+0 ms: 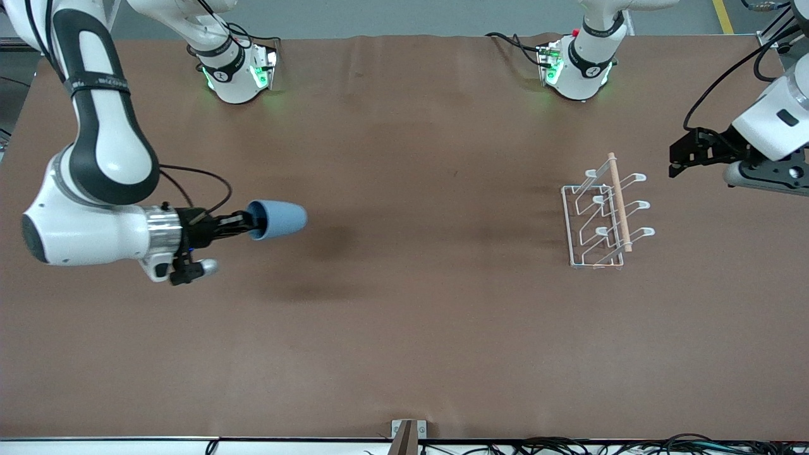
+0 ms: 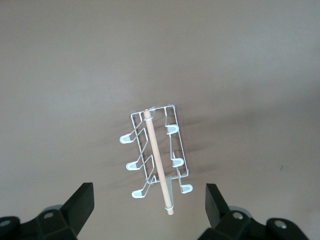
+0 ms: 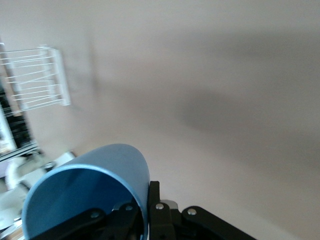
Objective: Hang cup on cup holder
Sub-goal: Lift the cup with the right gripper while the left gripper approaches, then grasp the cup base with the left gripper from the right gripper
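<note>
My right gripper (image 1: 249,225) is shut on the rim of the light blue cup (image 1: 278,219) and holds it sideways in the air over the right arm's end of the table. In the right wrist view one finger is inside the cup (image 3: 95,187) and one outside. The white wire cup holder (image 1: 605,215) with a wooden rod stands toward the left arm's end; it also shows in the left wrist view (image 2: 157,157) and the right wrist view (image 3: 35,77). My left gripper (image 1: 686,151) is open and empty, up in the air beside the holder.
The brown table (image 1: 404,303) spreads wide between cup and holder. The arm bases (image 1: 237,72) stand along the edge farthest from the front camera. Cables (image 1: 600,445) lie along the nearest edge.
</note>
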You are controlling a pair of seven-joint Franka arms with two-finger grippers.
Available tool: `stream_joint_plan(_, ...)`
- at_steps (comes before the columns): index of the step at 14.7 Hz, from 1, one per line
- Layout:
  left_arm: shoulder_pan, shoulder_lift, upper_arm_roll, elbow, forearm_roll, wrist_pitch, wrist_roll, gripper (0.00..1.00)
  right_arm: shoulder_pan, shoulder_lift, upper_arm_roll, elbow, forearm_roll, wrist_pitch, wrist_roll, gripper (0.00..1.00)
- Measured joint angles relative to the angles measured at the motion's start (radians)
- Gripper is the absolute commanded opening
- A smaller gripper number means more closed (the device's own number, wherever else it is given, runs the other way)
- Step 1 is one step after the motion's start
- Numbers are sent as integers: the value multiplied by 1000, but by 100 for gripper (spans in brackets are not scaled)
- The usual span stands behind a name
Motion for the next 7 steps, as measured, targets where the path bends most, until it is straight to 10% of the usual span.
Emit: stream_joint_plan(7, -32, 22, -118, 0, 0, 0, 296, 100, 49, 19, 112, -2, 350, -26, 136, 0)
